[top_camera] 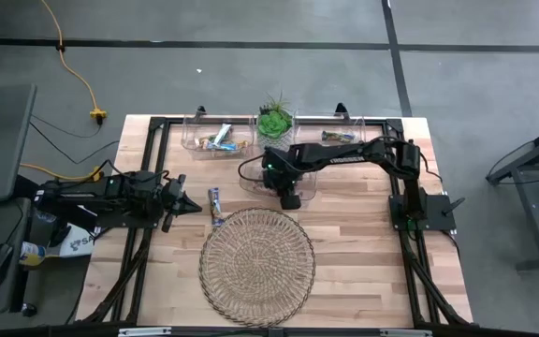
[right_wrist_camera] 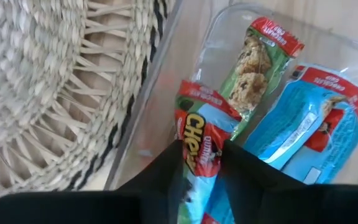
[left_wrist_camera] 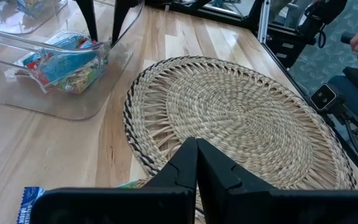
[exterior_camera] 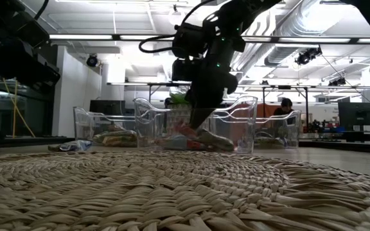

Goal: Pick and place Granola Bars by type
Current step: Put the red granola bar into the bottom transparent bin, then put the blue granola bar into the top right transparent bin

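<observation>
The woven tray (top_camera: 257, 256) lies bare, open from above. Behind it, three clear bins (top_camera: 215, 139) and a plant (top_camera: 275, 120) crowd the desk's (top_camera: 363, 262) far edge. The right pincer (top_camera: 290, 199) fills the middle bin, apparently with a bar (right_wrist_camera: 199, 146) between its fingers.

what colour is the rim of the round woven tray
Black and tan striped edging around the woven tray; the rest is plain straw. Left wrist view shows it best.
</observation>
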